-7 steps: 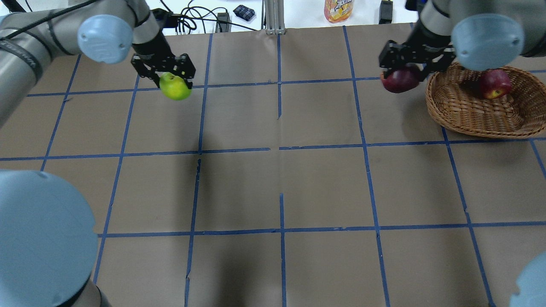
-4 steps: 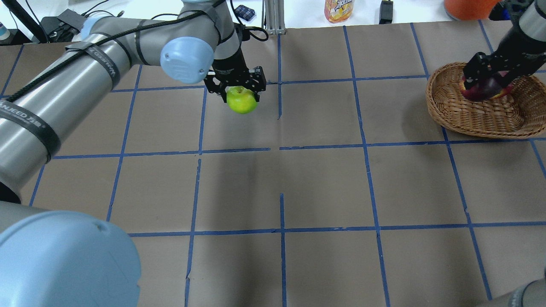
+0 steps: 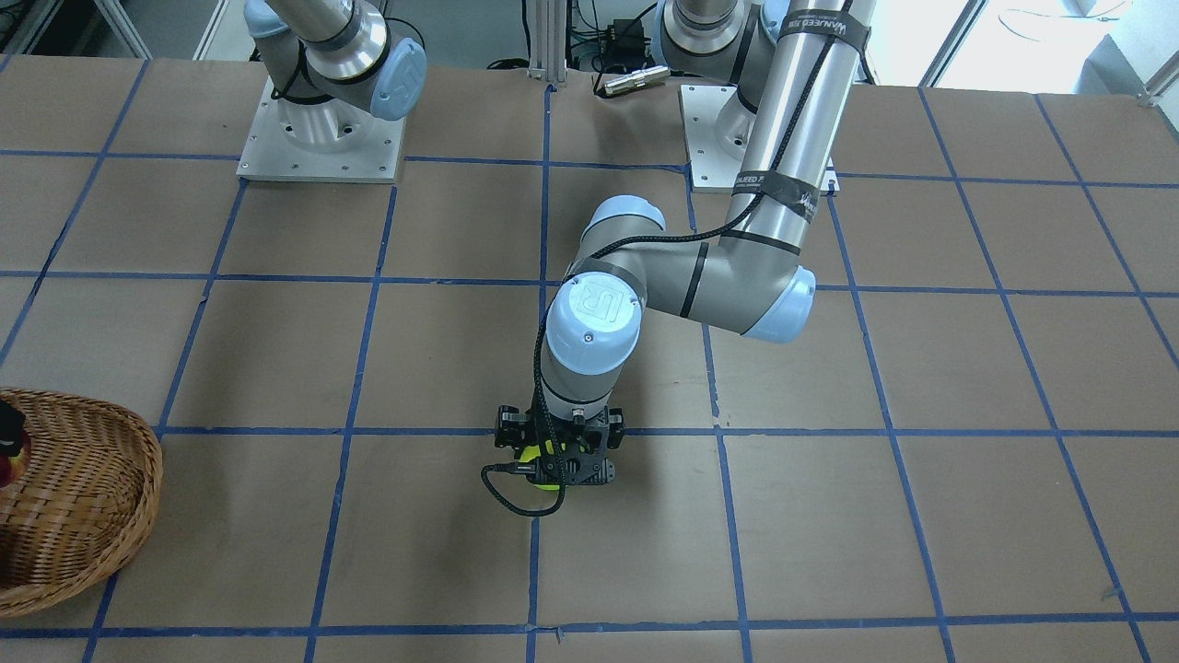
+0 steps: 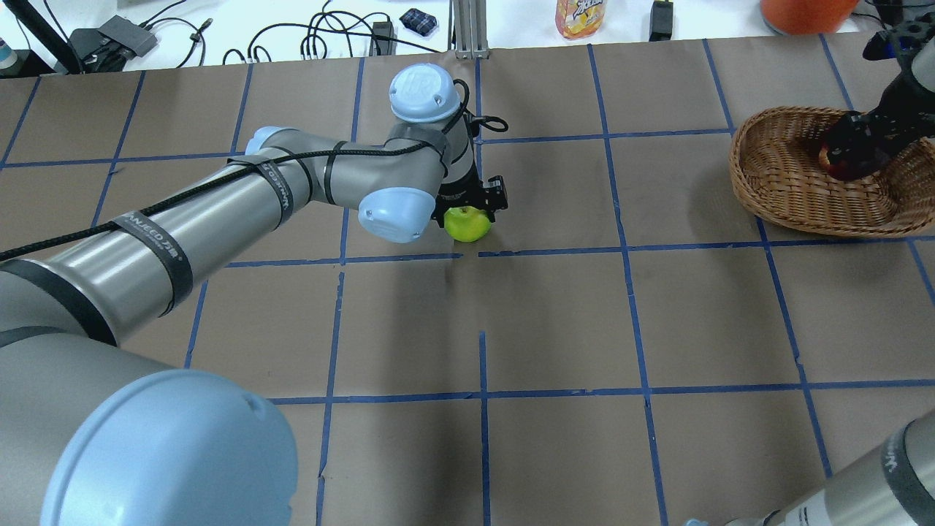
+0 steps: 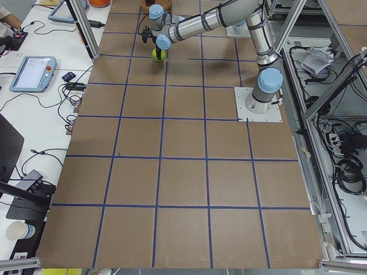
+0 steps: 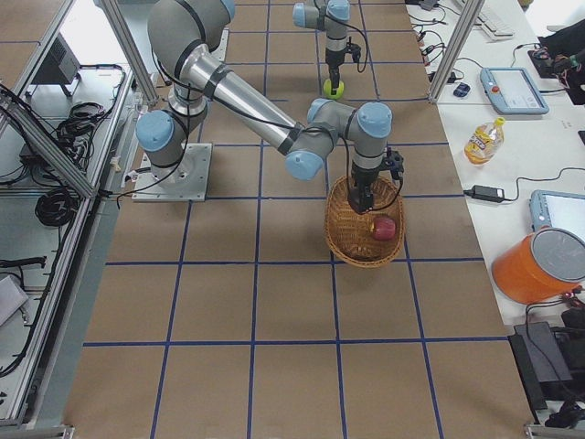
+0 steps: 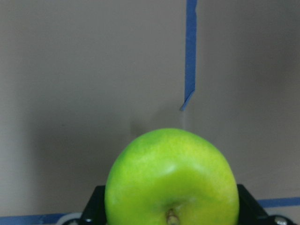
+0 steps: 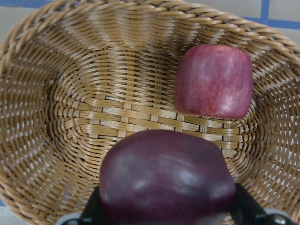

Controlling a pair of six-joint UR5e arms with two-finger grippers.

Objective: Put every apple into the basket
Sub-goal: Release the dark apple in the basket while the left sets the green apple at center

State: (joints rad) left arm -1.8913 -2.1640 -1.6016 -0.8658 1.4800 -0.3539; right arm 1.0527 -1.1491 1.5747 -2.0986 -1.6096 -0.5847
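The yellow-green apple [image 4: 467, 224] hangs over the middle of the table [image 4: 555, 321], well apart from the basket [image 4: 785, 191]. It is gripped by the left gripper [image 4: 472, 213], whose jaws are closed to the fruit's width. The left wrist view shows its stem end facing the camera, with brown paper and a blue tape line below.

The dark maroon apple [image 8: 166, 180] sits in the right gripper [image 6: 366, 203], jaws clamped on its sides, within the basket's outline. It is held clear of the bottom. Just beside it, the red apple [image 8: 214, 82] lies loose on the basket floor near one wall.

That makes three apples: one lying in the basket, one held over it, one held at mid-table. There is one basket, near the table's end on the robot's right.

The table is covered in brown paper, divided into squares by blue tape. Two arms rise from two metal base plates [image 3: 320, 138] at the robot's edge. White benches run along the far side beyond aluminium posts. They carry cables, tablet-like pendants [image 6: 516, 90], a bottle of yellow drink [image 6: 482, 140], an orange bucket [image 6: 539, 265] and a paper cup [image 5: 19, 230]
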